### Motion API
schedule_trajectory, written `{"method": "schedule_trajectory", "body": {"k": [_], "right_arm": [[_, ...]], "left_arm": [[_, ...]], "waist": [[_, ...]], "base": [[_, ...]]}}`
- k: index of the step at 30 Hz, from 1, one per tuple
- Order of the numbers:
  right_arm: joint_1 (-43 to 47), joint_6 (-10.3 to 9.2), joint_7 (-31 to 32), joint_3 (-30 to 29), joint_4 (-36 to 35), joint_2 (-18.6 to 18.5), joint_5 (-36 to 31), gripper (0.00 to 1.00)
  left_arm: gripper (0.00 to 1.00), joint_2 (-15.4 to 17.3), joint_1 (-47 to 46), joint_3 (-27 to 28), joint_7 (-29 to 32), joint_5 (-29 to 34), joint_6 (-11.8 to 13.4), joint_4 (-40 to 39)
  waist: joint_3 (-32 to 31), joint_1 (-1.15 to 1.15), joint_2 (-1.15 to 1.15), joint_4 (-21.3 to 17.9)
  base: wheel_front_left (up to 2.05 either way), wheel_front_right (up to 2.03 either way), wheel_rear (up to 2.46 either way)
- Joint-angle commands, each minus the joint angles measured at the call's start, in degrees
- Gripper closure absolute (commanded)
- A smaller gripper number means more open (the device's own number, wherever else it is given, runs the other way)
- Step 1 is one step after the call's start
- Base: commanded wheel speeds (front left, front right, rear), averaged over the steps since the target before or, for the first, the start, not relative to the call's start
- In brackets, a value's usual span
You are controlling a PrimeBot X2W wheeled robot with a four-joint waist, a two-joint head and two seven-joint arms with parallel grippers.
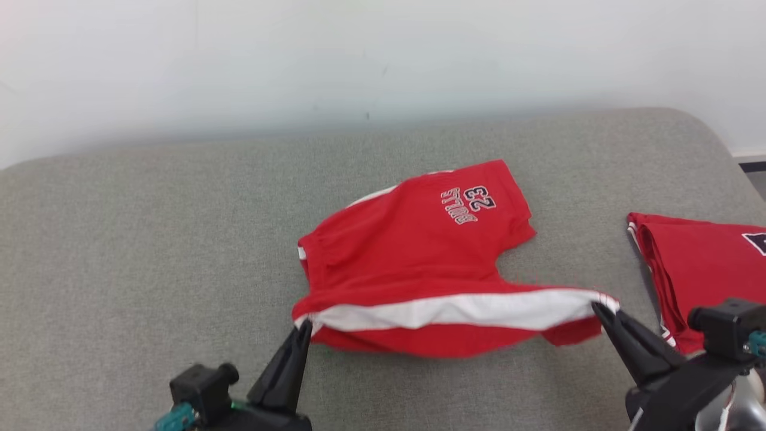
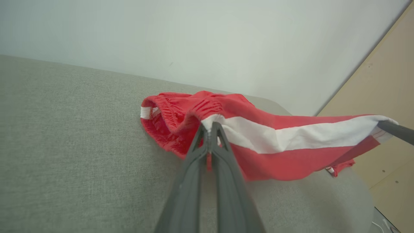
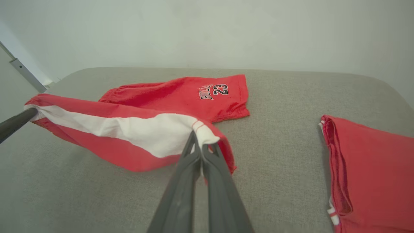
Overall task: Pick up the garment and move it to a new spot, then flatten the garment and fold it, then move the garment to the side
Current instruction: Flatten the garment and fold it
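The garment (image 1: 413,251) is a pair of red shorts with a white side stripe and "BULLS 23" print, lying on the grey cushion (image 1: 149,251). Its near edge is lifted and stretched between both grippers. My left gripper (image 1: 306,326) is shut on the waistband corner of the garment (image 2: 258,136), seen close in the left wrist view (image 2: 209,127). My right gripper (image 1: 598,308) is shut on the leg-hem corner of the garment (image 3: 145,129), seen close in the right wrist view (image 3: 198,136). The far leg rests flat on the cushion.
A folded red garment (image 1: 700,263) lies at the cushion's right end, also in the right wrist view (image 3: 372,174). A pale wall (image 1: 359,60) runs behind the cushion. A beige panel (image 2: 388,97) stands past the cushion's right end. Bare cushion stretches to the left.
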Motion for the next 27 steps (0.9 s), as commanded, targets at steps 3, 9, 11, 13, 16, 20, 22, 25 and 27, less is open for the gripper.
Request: {"method": "schedule_trajectory", "body": {"k": [3,9,11,13,16,20,22,25,27], "right_arm": [[3.26,-0.11,3.94,-1.13,-1.02,-0.09,1.67,1.0],[9.07,-0.11,13.16,-5.27,-3.05,1.24,3.97,1.0],[10.57,-0.11,15.54,-6.53,-3.85,1.91,4.68,1.0],[12.17,-0.11,18.35,-7.78,-4.51,2.95,5.55,1.0],[14.56,-0.11,23.58,-9.87,-5.49,4.91,6.9,1.0],[16.66,-0.11,28.5,-12.27,-6.66,7.6,7.94,1.0],[17.84,-0.11,31.26,-13.73,-7.66,9.14,8.17,1.0],[19.15,-0.11,34.66,-15.25,-8.97,11.44,8.26,1.0],[19.99,-0.11,36.5,-16.1,-9.5,12.87,8.34,1.0]], "left_arm": [[1.0,0.88,3.1,-0.13,0.78,-0.76,0.65,-1.26],[1.0,3.12,7.89,-1.44,3.35,-0.74,2.01,-3.38],[1.0,3.55,8.7,-1.8,3.91,-0.63,2.03,-3.8],[1.0,3.73,9.34,-2.12,4.4,-0.85,2.16,-4.18],[1.0,4.16,10.14,-2.58,5.3,-1.25,2.34,-4.8],[1.0,4.67,10.98,-2.79,6.03,-1.55,2.54,-5.47],[1.0,5.08,11.52,-2.7,6.51,-1.72,2.91,-5.92],[1.0,5.88,12.34,-2.75,7.42,-2.16,3.15,-6.44],[1.0,6.35,12.96,-2.9,8.05,-2.1,3.35,-6.87]], "waist": [[-1.25,0.01,0.01,-0.24],[-2.49,0.01,0.01,-0.22],[-2.7,0.01,0.01,-0.17],[-2.91,0.01,0.01,-0.12],[-3.11,0.01,0.01,-0.15],[-3.15,0.01,0.01,-0.3],[-3.12,0.01,0.01,-0.4],[-2.98,0.01,0.01,-0.54],[-2.89,0.01,0.01,-0.63]], "base": [[0.0,0.0,0.0],[0.0,0.0,0.0],[0.0,0.0,0.0],[0.0,0.0,0.0],[0.0,0.0,0.0],[0.0,0.0,0.0],[0.0,0.0,0.0],[0.0,0.0,0.0],[0.0,0.0,0.0]]}}
